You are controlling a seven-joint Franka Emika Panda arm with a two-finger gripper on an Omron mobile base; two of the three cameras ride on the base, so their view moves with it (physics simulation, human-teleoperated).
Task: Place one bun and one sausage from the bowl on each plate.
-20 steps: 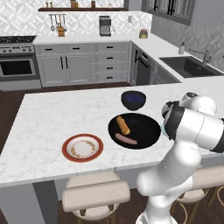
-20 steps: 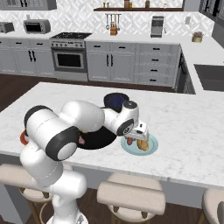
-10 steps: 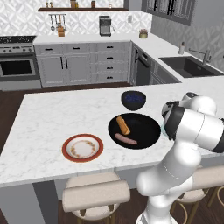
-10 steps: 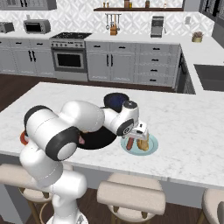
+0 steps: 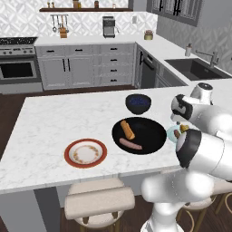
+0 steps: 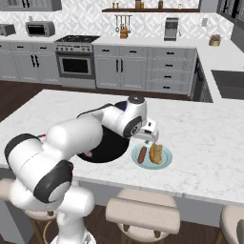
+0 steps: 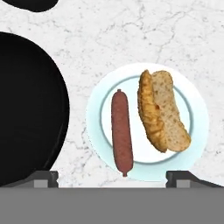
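Note:
In the hand view the pale blue plate [image 7: 194, 109] lies right below my gripper [image 7: 112, 176]. On it a pinkish-brown sausage [image 7: 121, 131] lies beside a golden bun [image 7: 162, 116]. My fingertips [image 7: 43, 177] stand wide apart, open, with nothing between them. From the right base the gripper [image 6: 148, 135] hovers just above that plate [image 6: 165, 162]. The black bowl [image 5: 152, 131] holds another bun [image 5: 128, 129] and another sausage [image 5: 130, 144]. The cream plate with a red-orange rim [image 5: 85, 152] sits bare to the bowl's left.
A small dark-blue bowl [image 5: 138, 103] stands behind the black bowl. Padded stools [image 5: 99, 201] line the counter's near edge. White marble stretches far to the left of the cream plate and to the right of the blue plate [image 6: 209, 143].
The jaws have gone from shut to wide open, and the bun now lies free on the pale blue plate. The hand has lifted slightly off the plate.

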